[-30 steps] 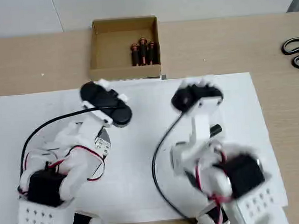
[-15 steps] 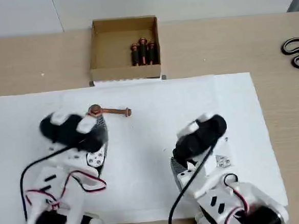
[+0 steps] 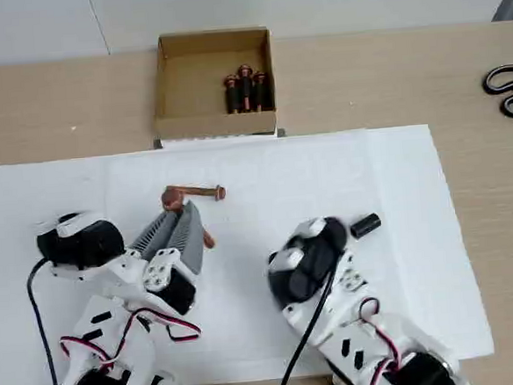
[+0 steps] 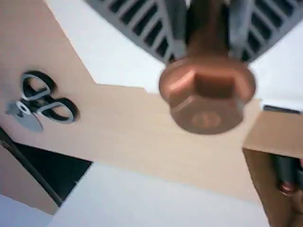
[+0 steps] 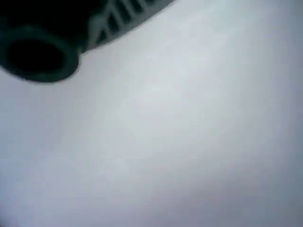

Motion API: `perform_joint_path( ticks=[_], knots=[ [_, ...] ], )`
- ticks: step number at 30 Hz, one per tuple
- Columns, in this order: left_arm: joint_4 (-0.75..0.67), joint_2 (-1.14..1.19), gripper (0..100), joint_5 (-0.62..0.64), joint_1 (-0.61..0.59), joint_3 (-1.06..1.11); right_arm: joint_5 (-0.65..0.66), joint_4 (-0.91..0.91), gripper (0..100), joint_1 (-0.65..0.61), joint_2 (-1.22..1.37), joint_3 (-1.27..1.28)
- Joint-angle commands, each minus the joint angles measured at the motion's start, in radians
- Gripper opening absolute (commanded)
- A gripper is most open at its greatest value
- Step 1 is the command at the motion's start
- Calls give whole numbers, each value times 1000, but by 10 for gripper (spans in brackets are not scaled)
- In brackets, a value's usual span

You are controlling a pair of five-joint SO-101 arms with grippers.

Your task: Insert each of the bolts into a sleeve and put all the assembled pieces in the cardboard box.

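My left gripper (image 3: 181,226) is shut on a copper bolt (image 4: 207,92). The left wrist view has the hex head large between the grey ribbed fingers (image 4: 135,21). From above, a copper end (image 3: 209,240) pokes out beside those fingers. A second bolt (image 3: 205,193) lies on the white paper just beyond the fingertips. A black sleeve (image 3: 365,225) lies on the paper beside my right arm (image 3: 307,264). Another sits in my right gripper (image 5: 124,18) as a hollow black tube (image 5: 35,54). The cardboard box (image 3: 192,82) holds three assembled pieces (image 3: 246,89).
White paper (image 3: 396,174) covers the near half of the wooden table (image 3: 389,69). Black scissors (image 3: 509,89) lie at the far right edge. The left wrist view takes in the scissors (image 4: 40,97) and a corner of the box (image 4: 274,135).
Both arms have drawn back from the far part of the paper toward the near edge. That uncovered the lying bolt and the black sleeve.
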Motion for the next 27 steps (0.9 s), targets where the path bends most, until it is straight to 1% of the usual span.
perform_joint_path(
  ticks=[1, 4, 13, 19, 22, 27],
  knots=[
    [-34, -15, 6, 40, 28, -7, 9, -71, 2, -82, -13, 20],
    [-34, -15, 6, 77, 26, -7, 11, -117, 2, -94, -13, 35],
    [-34, -15, 6, 78, 35, -10, 61, -147, 2, -94, -13, 60],
    [-34, -15, 6, 78, 118, -15, 60, -150, 2, -93, -13, 95],
    [-34, -15, 6, 78, 130, -15, 61, -191, 2, -90, -13, 98],
    [-29, -15, 6, 77, 178, -15, 61, -196, 2, -90, -13, 98]
  ],
)
